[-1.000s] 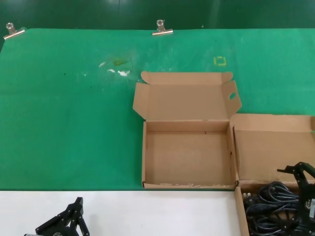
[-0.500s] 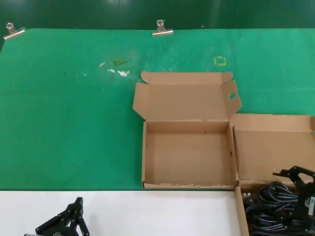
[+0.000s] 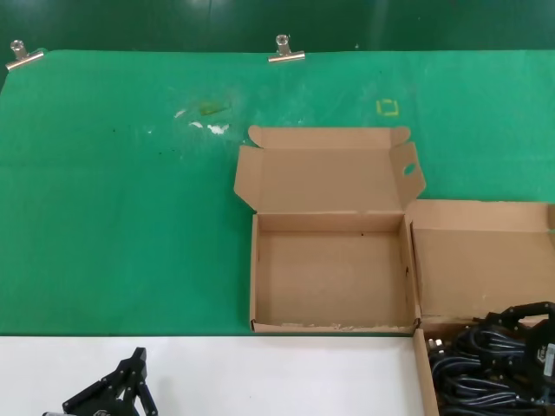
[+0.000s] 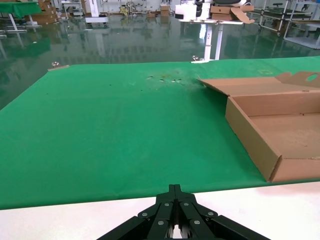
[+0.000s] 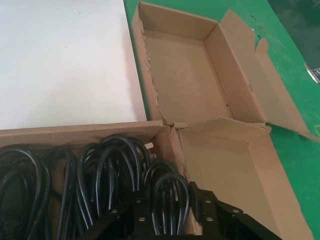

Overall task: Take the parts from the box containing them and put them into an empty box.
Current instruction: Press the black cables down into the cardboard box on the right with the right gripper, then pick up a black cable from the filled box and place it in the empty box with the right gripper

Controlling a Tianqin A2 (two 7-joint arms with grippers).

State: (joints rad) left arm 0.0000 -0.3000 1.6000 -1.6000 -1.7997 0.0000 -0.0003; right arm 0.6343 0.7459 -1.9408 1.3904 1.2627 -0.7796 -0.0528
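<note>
My right black claw (image 3: 531,325) sits down among the coiled black rubber cables (image 5: 107,180) in the plain-lidded brown cardboard box (image 5: 70,132); I cannot tell its jaws. The empty round-holed brown mailer box (image 3: 329,277) lies just left of it. My left claw (image 4: 172,222) is parked, together.

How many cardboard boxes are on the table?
2. The empty box sits open in the middle on the green mat. The box with cables touches its right side, partly cut off by the picture's edge.

Two cardboard boxes (image 3: 329,277), two metal clips (image 3: 285,50), several black cable coils (image 5: 115,185), exact count unclear.
</note>
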